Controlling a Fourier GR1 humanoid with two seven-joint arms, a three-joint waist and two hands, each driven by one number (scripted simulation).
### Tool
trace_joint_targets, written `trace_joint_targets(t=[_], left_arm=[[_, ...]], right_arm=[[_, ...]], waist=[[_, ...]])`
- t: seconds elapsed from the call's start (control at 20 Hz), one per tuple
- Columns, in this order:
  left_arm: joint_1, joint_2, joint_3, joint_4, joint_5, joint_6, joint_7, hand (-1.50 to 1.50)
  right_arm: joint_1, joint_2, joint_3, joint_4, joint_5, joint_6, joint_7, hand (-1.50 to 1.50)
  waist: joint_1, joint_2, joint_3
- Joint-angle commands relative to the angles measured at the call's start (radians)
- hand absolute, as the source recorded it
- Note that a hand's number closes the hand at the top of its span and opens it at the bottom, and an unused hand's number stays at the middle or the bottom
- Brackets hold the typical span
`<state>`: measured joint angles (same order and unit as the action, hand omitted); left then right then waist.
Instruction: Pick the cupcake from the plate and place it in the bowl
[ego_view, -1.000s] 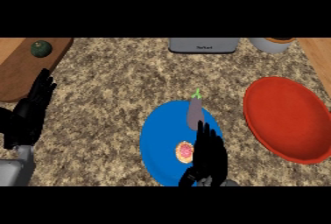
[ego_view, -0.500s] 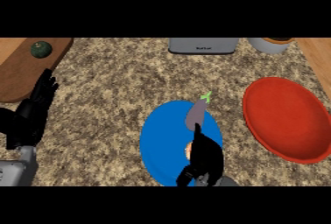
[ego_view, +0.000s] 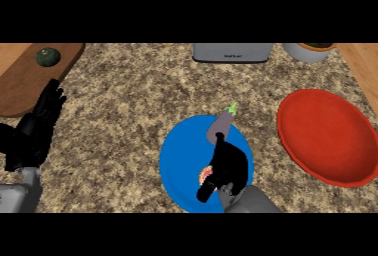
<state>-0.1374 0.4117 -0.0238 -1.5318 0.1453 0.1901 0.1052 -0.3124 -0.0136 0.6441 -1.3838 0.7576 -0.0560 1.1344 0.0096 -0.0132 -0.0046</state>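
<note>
A blue plate (ego_view: 181, 160) lies at the counter's front middle. The cupcake (ego_view: 207, 174) sits on it, showing only as a pink sliver at the left edge of my right hand (ego_view: 227, 166). That hand lies over the cupcake with its fingers stretched towards the plate's far rim and its thumb spread to the lower left. I cannot see whether the hand touches the cupcake. The red bowl (ego_view: 325, 136) stands to the right of the plate, with nothing in it. My left hand (ego_view: 33, 135) rests open at the left edge, fingers up.
A purple eggplant (ego_view: 221, 125) with a green stem lies on the plate's far rim, just beyond my right fingertips. A wooden board (ego_view: 26, 82) with a dark green fruit (ego_view: 48, 56) sits at the far left. A grey appliance (ego_view: 232, 51) and a white pot (ego_view: 310, 51) stand at the back.
My right hand has slid left across the plate from beside the cupcake to over it, hiding most of it. The left hand has barely moved.
</note>
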Motion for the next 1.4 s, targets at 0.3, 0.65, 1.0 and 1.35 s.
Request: trace_joint_targets(t=[0.3, 0.65, 1.0, 1.35], left_arm=[[0.004, -0.021, 0.008, 0.006, -0.009, -0.004, -0.012, 0.0], [0.022, -0.045, 0.016, 0.028, -0.043, 0.017, -0.035, 0.0], [0.05, 0.003, 0.066, 0.0, -0.006, -0.026, -0.017, 0.0], [-0.02, -0.048, 0.032, 0.038, -0.054, -0.004, -0.014, 0.0]], right_arm=[[0.067, -0.22, 0.257, -0.13, -0.01, 0.183, -0.451, 1.5], [0.216, -0.573, 0.208, -0.465, 0.086, 0.077, -0.617, 1.5], [0.233, -0.609, 0.047, -0.828, 0.2, -0.032, -0.467, 1.5], [0.276, -0.681, -0.278, -1.014, -0.013, 0.022, -0.468, 1.5]], waist=[[0.001, 0.01, 0.005], [-0.031, 0.008, 0.004], [-0.042, 0.0, 0.004], [-0.025, 0.014, 0.005]])
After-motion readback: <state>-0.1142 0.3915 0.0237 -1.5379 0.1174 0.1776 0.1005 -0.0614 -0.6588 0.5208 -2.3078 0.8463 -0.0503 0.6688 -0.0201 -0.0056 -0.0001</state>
